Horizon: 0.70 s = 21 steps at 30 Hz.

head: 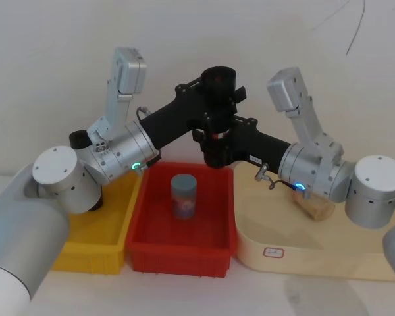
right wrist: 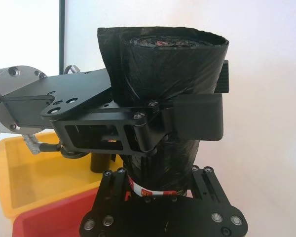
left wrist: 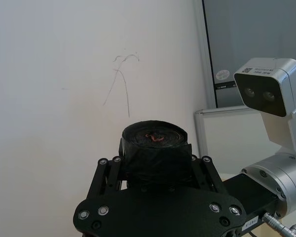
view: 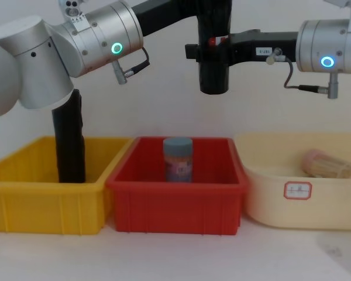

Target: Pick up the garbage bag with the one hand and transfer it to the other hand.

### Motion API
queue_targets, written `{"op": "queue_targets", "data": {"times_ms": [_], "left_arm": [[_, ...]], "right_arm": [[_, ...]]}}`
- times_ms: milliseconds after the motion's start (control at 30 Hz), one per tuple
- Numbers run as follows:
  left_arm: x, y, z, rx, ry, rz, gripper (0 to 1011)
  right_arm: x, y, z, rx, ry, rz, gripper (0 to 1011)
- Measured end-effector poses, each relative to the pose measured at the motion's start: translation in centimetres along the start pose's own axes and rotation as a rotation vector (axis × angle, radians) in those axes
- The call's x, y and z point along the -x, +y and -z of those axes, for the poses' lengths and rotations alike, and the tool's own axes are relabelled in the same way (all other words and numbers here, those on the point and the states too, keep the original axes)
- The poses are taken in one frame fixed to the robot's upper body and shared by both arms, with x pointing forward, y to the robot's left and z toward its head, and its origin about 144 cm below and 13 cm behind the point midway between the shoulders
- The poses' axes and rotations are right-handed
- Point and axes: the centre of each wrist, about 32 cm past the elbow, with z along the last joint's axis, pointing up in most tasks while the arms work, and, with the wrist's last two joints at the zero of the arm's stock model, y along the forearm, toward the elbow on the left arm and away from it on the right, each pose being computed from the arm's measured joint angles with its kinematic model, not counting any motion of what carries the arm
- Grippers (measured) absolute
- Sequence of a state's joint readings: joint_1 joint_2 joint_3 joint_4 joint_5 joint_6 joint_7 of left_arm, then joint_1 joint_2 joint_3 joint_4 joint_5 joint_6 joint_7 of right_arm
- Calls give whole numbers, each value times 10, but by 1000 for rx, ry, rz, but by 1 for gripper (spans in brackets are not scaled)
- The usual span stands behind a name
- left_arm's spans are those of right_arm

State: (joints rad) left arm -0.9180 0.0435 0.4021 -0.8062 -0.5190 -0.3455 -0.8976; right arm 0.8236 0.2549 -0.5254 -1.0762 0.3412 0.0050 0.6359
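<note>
The garbage bag hangs upright in the air above the red bin's back edge. The left gripper clamps its upper part, and the right gripper closes on its lower part, by the red-and-white sticker.

Robot test lab, plain white wall, coloured sorting bins on a white table

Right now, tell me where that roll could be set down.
Red bin: bare floor on either side of the blue jar. Yellow bin: free toward its near side; a second black roll stands at its back. Cream tray: open near its front left. Crowded above the red bin, where both grippers, left and right, clamp the garbage bag.
</note>
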Motion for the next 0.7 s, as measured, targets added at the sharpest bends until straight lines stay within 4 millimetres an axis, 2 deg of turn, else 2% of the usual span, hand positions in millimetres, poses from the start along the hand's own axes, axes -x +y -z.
{"op": "queue_targets", "data": {"times_ms": [700], "left_arm": [[0, 0, 0, 0, 0, 0, 539]], "right_arm": [[0, 0, 0, 0, 0, 0, 529]]}}
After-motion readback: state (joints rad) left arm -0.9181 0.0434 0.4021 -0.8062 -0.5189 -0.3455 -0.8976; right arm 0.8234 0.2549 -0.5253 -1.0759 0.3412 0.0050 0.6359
